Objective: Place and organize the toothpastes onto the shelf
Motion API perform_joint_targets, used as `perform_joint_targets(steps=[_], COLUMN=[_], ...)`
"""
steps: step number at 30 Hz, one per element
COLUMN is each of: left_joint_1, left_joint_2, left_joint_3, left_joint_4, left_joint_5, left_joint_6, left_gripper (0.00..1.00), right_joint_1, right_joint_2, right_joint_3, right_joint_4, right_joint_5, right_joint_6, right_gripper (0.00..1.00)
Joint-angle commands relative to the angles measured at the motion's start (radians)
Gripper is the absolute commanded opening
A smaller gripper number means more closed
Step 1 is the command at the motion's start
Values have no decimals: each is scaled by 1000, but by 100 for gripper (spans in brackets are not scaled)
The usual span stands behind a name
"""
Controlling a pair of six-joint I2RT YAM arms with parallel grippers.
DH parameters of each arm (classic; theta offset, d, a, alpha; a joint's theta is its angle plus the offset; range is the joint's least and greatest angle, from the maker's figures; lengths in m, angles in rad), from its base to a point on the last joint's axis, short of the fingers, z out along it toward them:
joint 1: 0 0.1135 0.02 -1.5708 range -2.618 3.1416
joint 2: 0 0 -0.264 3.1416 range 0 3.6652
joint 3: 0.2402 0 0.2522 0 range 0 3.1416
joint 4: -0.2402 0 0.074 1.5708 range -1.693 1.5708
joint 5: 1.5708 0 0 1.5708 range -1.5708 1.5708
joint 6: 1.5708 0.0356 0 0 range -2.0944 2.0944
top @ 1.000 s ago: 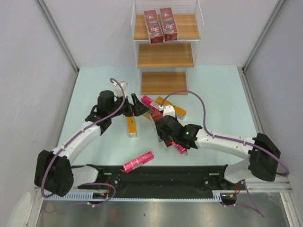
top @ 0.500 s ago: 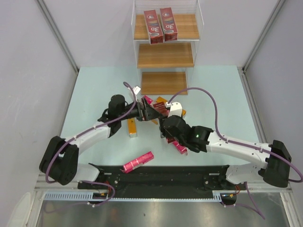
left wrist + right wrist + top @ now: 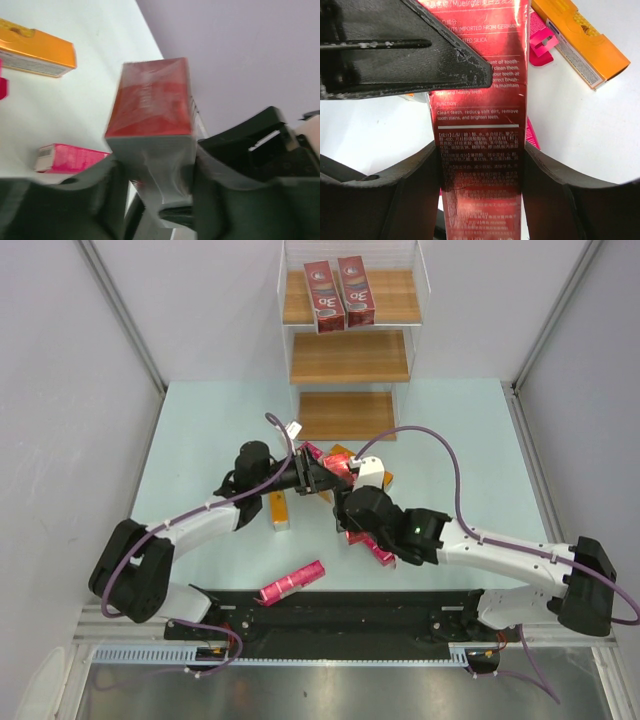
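As left gripper (image 3: 152, 167) and right gripper (image 3: 480, 155) pinch it, the dark red carton (image 3: 480, 100) (lengthwise) points toward the shelf (image 3: 348, 416)

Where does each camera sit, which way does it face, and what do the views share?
Top external: above and behind the arm bases, facing down over the table toward the shelf; both arms show, left gripper and right gripper close together.
Left wrist: on the left arm, looking along its own fingers flanking a dark red carton.
Right wrist: on the right arm, looking along its fingers and that carton; the left gripper crosses the top.
Shared: both wrist views show that carton.
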Motion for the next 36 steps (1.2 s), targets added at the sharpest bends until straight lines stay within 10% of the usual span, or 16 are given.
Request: perform_joint_targets(steps=[1, 7, 18, 30, 36], left_joint_1=[-10, -1, 192, 346, 354], left_joint_2=[-5, -10, -39, -148, -150], left_joint_3=[25, 32, 69, 106, 97], left_joint_4=[118, 118, 161, 289, 489], left_joint_5=[44, 38, 162, 261, 279], left_joint_6=[-38, -46, -104, -271, -477], left_gripper=[38, 37, 36, 37, 37], right_joint_1=[10, 8, -45, -374, -342], right_joint_2=[-19, -37, -180, -290, -257], right_joint_3=[11, 11, 11, -184, -224], right_joint_4=[69, 69, 60, 481, 653], right_joint_5=[15, 7, -106, -842, -912], right_joint_6=[16, 9, 29, 217, 277], right_gripper=[16, 26, 88, 100, 99])
